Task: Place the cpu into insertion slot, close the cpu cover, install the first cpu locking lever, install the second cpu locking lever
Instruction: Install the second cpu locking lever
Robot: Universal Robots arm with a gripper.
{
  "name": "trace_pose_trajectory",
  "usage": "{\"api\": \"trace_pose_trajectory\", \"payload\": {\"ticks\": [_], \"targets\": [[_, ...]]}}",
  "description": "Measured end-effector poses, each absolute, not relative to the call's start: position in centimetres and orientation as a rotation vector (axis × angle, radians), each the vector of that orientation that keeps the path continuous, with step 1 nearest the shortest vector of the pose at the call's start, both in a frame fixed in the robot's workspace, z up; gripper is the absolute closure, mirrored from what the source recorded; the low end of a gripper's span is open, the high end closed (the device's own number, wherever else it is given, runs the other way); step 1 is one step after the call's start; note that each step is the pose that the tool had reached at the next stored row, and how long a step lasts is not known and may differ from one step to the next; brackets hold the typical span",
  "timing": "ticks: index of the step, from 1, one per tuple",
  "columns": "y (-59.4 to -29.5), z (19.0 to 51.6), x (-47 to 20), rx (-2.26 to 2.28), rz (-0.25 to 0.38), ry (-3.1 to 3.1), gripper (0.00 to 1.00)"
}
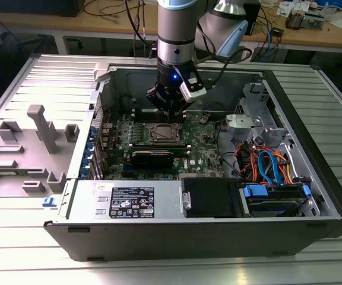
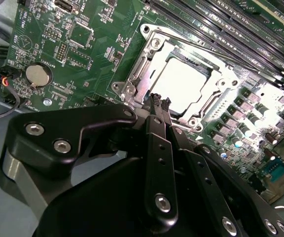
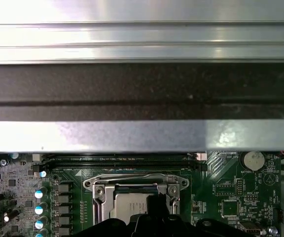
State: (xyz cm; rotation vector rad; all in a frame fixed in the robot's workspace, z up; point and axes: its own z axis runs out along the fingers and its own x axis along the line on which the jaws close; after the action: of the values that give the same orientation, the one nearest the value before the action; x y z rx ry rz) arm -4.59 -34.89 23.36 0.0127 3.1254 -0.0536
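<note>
fingertips (image 2: 160,102) pressed together, holding nothing, at the edge of the cpu cover (image 2: 154,52). cover lies flat over the cpu (image 2: 181,84) seated in the insertion slot (image 1: 164,133). gripper (image 1: 170,108) hangs just above the green board (image 1: 203,145).

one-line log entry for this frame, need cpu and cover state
stage: cover closing | square silver cpu: seated in socket | silver-grey metal frame cover: down over cpu | pincer: at cover edge, empty
</note>
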Motion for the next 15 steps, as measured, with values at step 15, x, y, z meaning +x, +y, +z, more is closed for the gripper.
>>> {"api": "trace_pose_trajectory", "payload": {"ticks": [15], "targets": [[-36.6,23.4,-4.6,0.013,-0.053,3.125,0.89]]}}
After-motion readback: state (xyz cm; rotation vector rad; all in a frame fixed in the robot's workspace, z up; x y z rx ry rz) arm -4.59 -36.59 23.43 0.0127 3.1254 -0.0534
